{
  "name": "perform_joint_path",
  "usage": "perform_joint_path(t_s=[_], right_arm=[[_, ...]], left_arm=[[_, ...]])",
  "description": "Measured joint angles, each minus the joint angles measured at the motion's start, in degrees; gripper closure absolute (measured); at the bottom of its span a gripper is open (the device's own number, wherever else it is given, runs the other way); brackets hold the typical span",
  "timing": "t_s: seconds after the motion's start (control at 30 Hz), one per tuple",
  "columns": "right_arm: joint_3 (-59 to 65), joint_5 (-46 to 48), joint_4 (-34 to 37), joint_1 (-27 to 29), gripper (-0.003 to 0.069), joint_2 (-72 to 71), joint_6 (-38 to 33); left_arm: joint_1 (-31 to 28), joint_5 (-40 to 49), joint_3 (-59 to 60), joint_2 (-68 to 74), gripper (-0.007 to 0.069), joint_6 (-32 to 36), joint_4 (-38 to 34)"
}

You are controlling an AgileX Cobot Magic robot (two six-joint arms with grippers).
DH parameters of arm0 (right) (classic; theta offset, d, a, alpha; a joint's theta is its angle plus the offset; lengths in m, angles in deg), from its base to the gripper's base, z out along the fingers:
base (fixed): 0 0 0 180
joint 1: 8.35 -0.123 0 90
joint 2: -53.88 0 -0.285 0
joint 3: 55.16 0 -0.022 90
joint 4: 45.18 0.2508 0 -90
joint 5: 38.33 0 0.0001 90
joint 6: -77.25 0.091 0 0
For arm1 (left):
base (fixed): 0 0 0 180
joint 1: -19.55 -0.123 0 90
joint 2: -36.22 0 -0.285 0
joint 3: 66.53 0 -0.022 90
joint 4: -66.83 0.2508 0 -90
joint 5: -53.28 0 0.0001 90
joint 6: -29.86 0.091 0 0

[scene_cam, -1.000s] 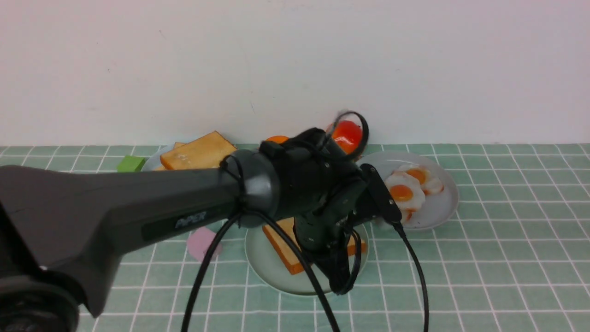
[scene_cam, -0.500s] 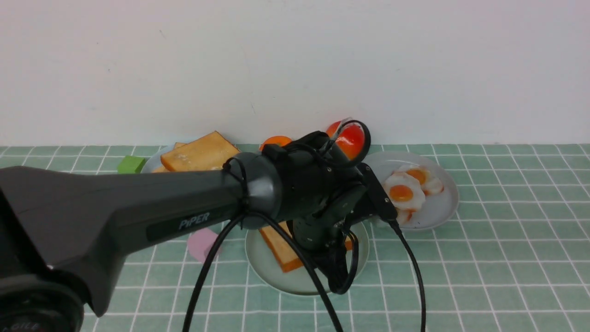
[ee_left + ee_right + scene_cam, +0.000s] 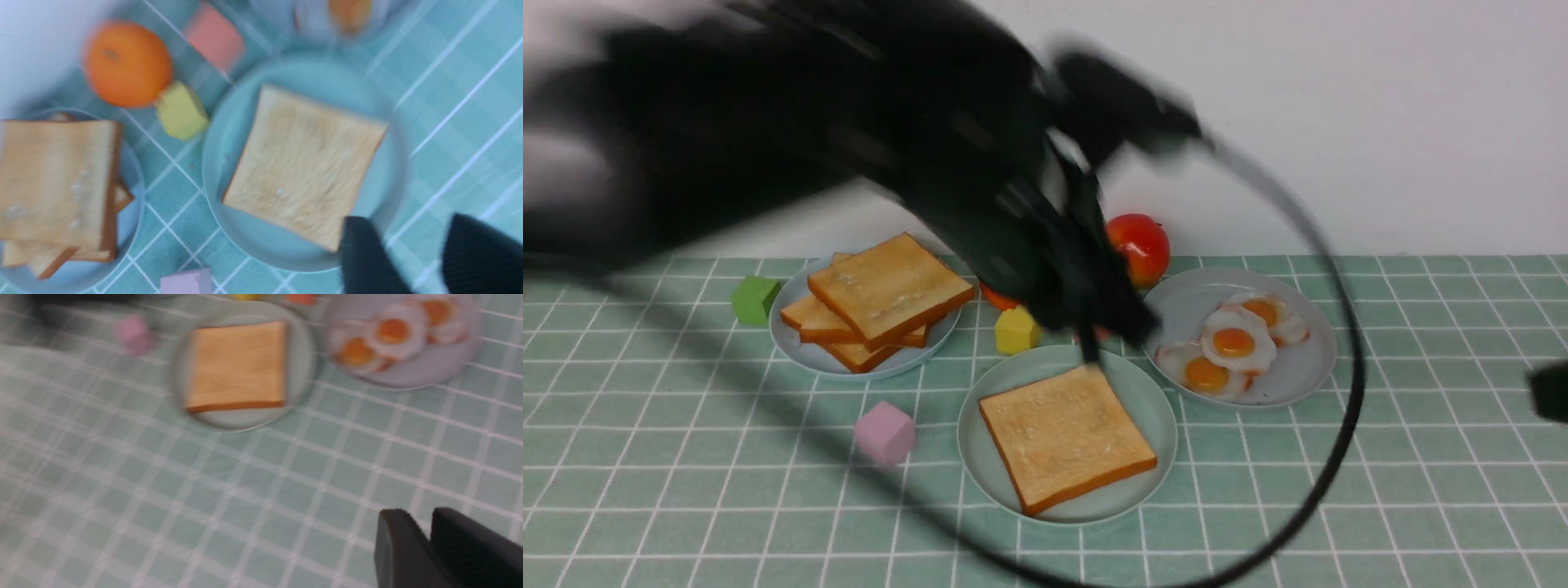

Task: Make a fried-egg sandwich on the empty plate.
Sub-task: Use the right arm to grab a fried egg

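While your left gripper [image 3: 410,228] hangs parted and empty and blur hides how wide the right gripper [image 3: 429,526] stands, the fried egg [image 3: 1234,341] lies overlapping two others on the grey-blue plate [image 3: 1303,371] beside the mint plate [image 3: 977,457] bearing one toast slice [image 3: 1066,437], and since it looks light, glossy and slippery, you should pinch its thin white edge.

The mint-green plate [image 3: 1152,408] looks like smooth plastic with a dull sheen. The toast slice [image 3: 1066,445] on it has a matt, finely pitted face. The fried eggs [image 3: 1235,343] and the red fruit are glossy and catch the light. The table [image 3: 1421,490] wears a matt checked cloth, perhaps woven, though blur leaves that unsure. The right gripper [image 3: 423,518] has black matt fingers [image 3: 461,547] with finely ribbed faces.
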Motion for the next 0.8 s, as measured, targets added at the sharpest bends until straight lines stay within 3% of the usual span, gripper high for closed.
perform_joint_path(t_s=[0.07, 0.13, 0.27, 0.4, 0.53, 0.67, 0.8], right_arm=[[-0.1, -2.5, -2.6, 0.8, 0.0498, 5.4, 2.3], [-0.4, -3.6, -3.4, 2.1, 0.0494, 9.8, 3.7], [-2.5, -6.1, -0.1, 5.4, 0.0487, 21.8, 3.7], [-7.5, -9.8, 10.5, 8.0, 0.0478, 33.9, -2.0], [-12.9, -12.2, 19.5, 10.7, 0.0445, 44.0, -4.8], [-17.8, -12.7, 25.1, 13.2, 0.0388, 52.1, -5.2], [-23.3, -13.2, 29.1, 15.4, 0.0336, 59.5, -5.3]], left_arm=[[0.0, -0.3, 1.6, -6.7, 0.0569, -0.7, -1.5], [0.0, -0.6, 4.2, -11.3, 0.0634, -0.7, -3.3], [0.0, -4.3, 14.2, -23.8, 0.0638, 0.0, -9.1], [0.0, -16.0, 31.6, -39.7, 0.0638, 0.1, -14.7], [0.0, -30.2, 44.3, -50.7, 0.0638, 0.1, -15.6], [0.0, -36.8, 49.4, -55.3, 0.0638, 0.1, -16.3], [0.0, -37.6, 50.4, -56.6, 0.0638, 0.1, -16.7]])
